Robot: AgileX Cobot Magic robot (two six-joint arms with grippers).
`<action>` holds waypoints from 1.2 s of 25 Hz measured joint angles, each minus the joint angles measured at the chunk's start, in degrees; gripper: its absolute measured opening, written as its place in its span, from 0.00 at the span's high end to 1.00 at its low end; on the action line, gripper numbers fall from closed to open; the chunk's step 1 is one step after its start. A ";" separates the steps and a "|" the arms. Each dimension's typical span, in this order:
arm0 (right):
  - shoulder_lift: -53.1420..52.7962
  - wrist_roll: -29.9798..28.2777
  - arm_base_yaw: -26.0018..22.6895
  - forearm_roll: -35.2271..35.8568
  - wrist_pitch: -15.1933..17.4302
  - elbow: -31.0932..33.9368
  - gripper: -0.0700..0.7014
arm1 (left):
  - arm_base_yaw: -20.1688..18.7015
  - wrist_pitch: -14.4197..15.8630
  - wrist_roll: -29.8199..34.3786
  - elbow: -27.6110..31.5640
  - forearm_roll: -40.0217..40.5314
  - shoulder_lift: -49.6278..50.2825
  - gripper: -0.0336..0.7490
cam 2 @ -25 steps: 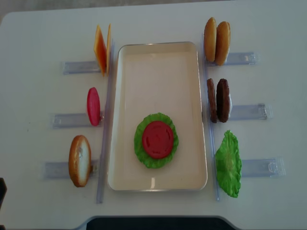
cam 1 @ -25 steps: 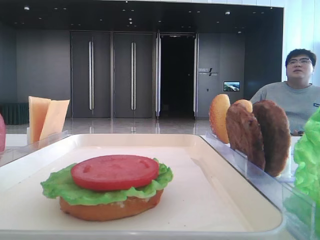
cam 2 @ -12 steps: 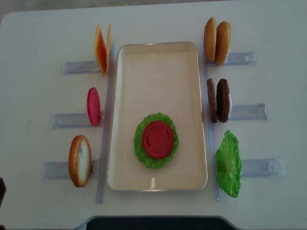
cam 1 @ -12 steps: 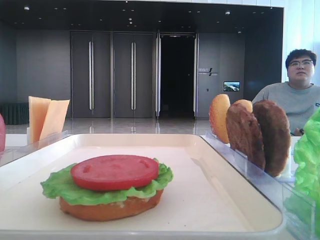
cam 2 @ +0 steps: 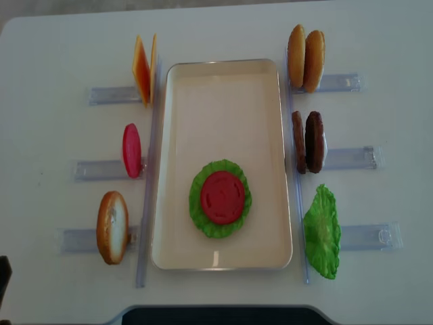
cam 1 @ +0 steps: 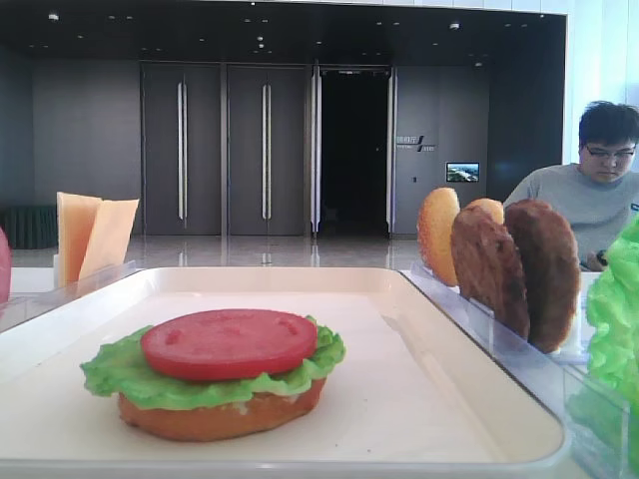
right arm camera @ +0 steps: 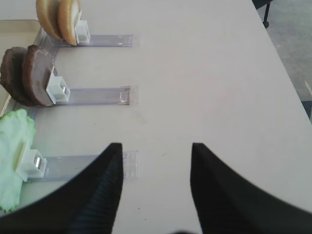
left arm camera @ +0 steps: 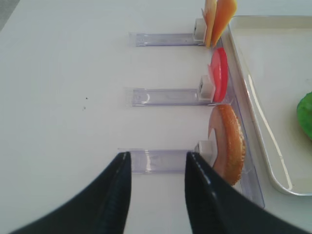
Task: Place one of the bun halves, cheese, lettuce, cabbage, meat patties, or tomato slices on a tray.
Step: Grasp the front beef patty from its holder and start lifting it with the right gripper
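White tabletop (cam 2: 223, 27) carries acrylic racks (cam 2: 352, 158) flanking the tray (cam 2: 223, 88); both tools (left arm camera: 156, 187) (right arm camera: 156, 185) gape empty.

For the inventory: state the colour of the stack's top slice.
Red, on the tomato slice; the high exterior view shows it best.

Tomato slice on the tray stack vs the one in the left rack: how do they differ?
The tomato slice on the stack lies flat on lettuce inside the tray; the racked tomato slice stands on edge in a clear rack outside the tray's left rim. From overhead the stacked one shows its full round face, the racked one a narrow oval. Both are smooth red discs, and no gripper touches either.
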 joint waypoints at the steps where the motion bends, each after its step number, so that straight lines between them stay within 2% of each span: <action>1: 0.00 -0.06 0.00 0.06 0.00 0.00 0.47 | 0.00 0.06 0.00 0.00 0.00 0.00 0.59; 8: 3.12 -0.11 0.00 0.11 0.00 -0.75 0.47 | 0.00 0.06 0.00 0.00 0.00 0.00 0.59; 22: 36.36 -0.41 0.00 0.72 -0.05 -18.66 0.46 | 0.00 0.10 0.00 0.06 0.00 0.00 0.60; 30: 56.35 -1.53 0.00 0.77 0.37 -25.03 0.43 | 0.00 0.10 0.00 0.06 0.06 0.00 0.60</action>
